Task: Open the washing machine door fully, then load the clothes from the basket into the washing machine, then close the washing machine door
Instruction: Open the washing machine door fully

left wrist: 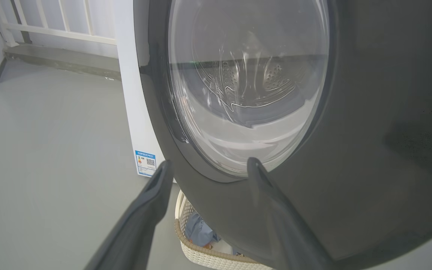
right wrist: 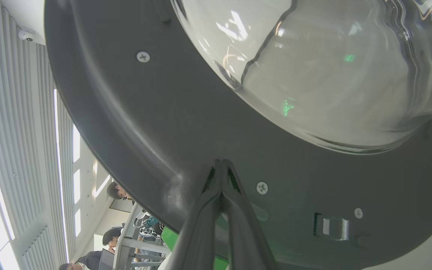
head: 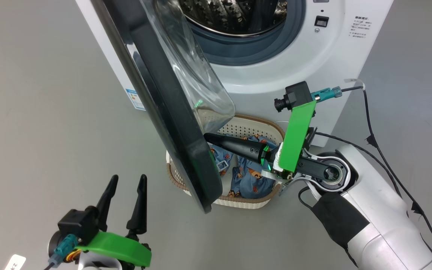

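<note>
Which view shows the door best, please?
The head view: the door shows edge-on, standing out from the washer, with its bowl visible. The left wrist view gives its outer face close up; the right wrist view its inner face and screws.

- Head view: high up, faces forward and down at the washing machine (head: 336,56) front; door (head: 174,123) seen edge-on, basket (head: 238,129) below it.
- Left wrist view: low, outside the door, faces its outer glass along the left pincer (left wrist: 209,163), fairly near.
- Right wrist view: very close to the door's inner face, looks along the right pincer (right wrist: 221,163), tilted up toward the ceiling (right wrist: 13,112).
- Shared: door in all three; basket and blue label (left wrist: 145,163) in head and left wrist views.
</note>
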